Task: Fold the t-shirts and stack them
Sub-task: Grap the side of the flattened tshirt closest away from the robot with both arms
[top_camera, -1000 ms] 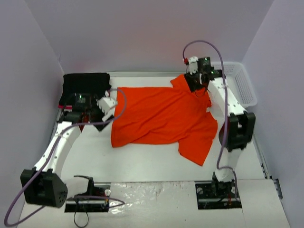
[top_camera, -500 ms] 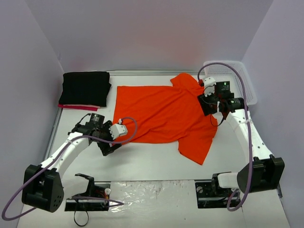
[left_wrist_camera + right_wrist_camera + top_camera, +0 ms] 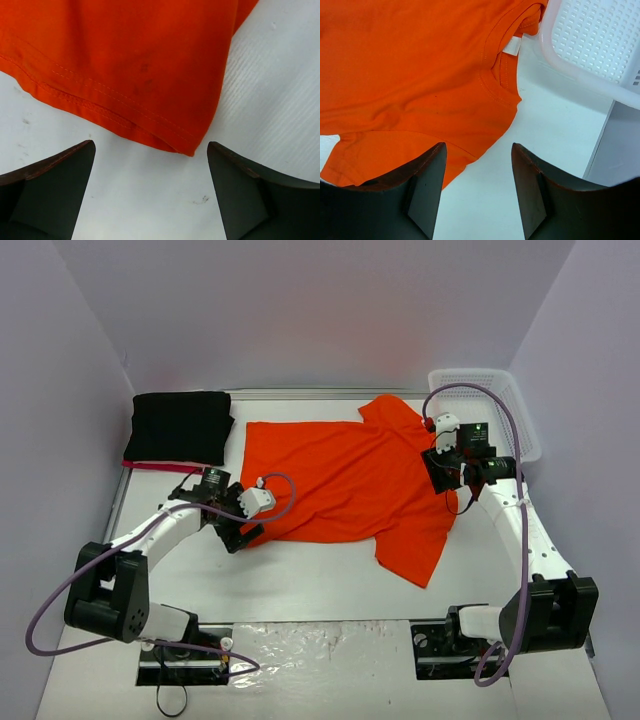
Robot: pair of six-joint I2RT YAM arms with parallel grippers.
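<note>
Bright, even overhead light, shadows soft. Glare streaks the table's [image 3: 330, 640] near edge. The close fingers [image 3: 45, 200] look slightly blurred.

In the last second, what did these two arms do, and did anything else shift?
The left gripper swung from the black shirt to the near corner of the orange shirt; the right gripper drew back toward the collar. Both open, holding nothing. The shirts lay unmoved.
</note>
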